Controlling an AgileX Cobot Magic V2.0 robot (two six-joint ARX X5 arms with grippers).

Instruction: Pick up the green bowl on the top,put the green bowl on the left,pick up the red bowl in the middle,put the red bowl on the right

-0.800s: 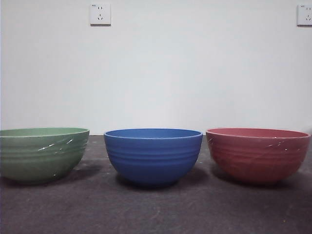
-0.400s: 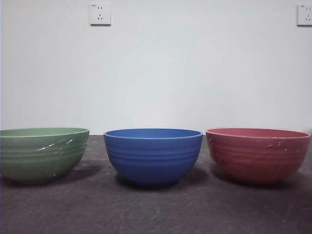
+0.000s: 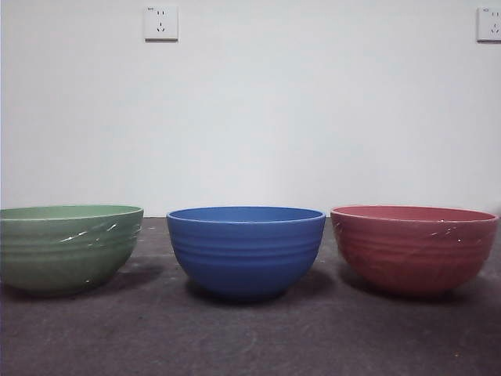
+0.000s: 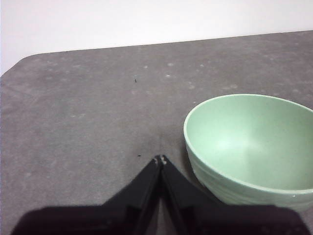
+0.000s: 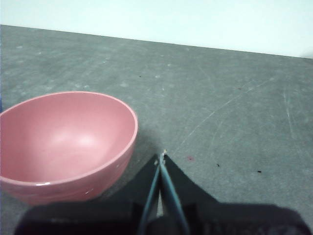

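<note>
Three bowls stand upright in a row on the grey table [image 3: 250, 337], apart from one another: the green bowl [image 3: 69, 247] on the left, a blue bowl [image 3: 246, 249] in the middle and the red bowl [image 3: 413, 247] on the right, all empty. The left pincer [image 4: 161, 159] is clenched, its jaws pressed tip to tip and holding nothing, over bare table just beside the green bowl [image 4: 252, 147]. The right pincer [image 5: 161, 155] is likewise clenched on nothing, just beside the red bowl [image 5: 66, 144]; neither arm shows in the front view.
</note>
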